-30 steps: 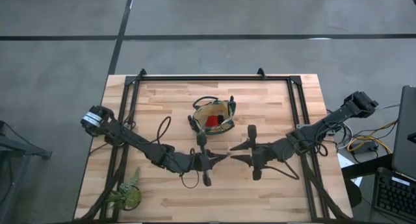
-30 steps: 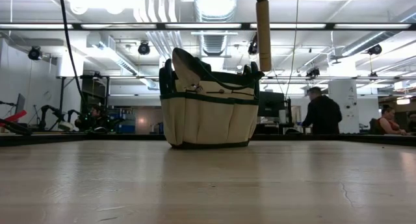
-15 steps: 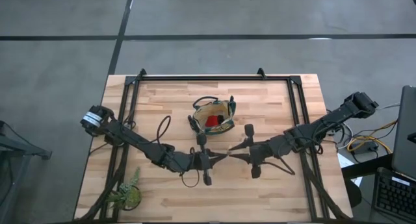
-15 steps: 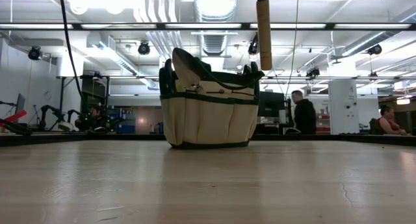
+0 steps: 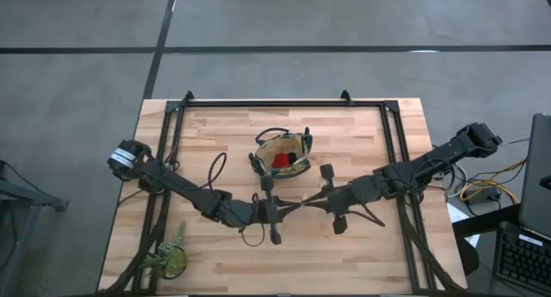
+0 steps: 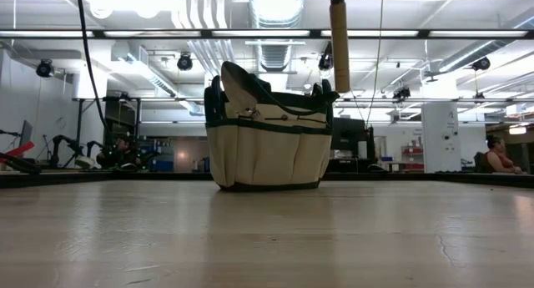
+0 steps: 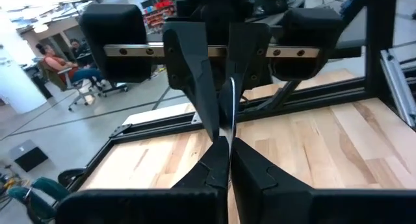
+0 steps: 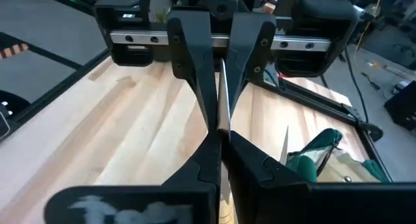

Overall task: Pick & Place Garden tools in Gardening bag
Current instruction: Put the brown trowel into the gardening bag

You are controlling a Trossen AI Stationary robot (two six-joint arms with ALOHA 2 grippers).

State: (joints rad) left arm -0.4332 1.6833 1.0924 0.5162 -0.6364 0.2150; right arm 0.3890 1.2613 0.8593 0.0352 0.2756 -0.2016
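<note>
Inside the gardening bag [image 5: 281, 155] lies a red item [image 5: 280, 161]; both tools pinch one trowel [image 6: 338, 44].

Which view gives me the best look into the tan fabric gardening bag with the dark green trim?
The high view: it looks straight down into the gardening bag, showing a red item inside. The low view shows only its outer side, the right wrist view only a corner, the left wrist view only a bit of its green edge.

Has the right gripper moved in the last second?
Yes. In the high view the right gripper has turned slightly, while the gardening bag stays put.
</note>
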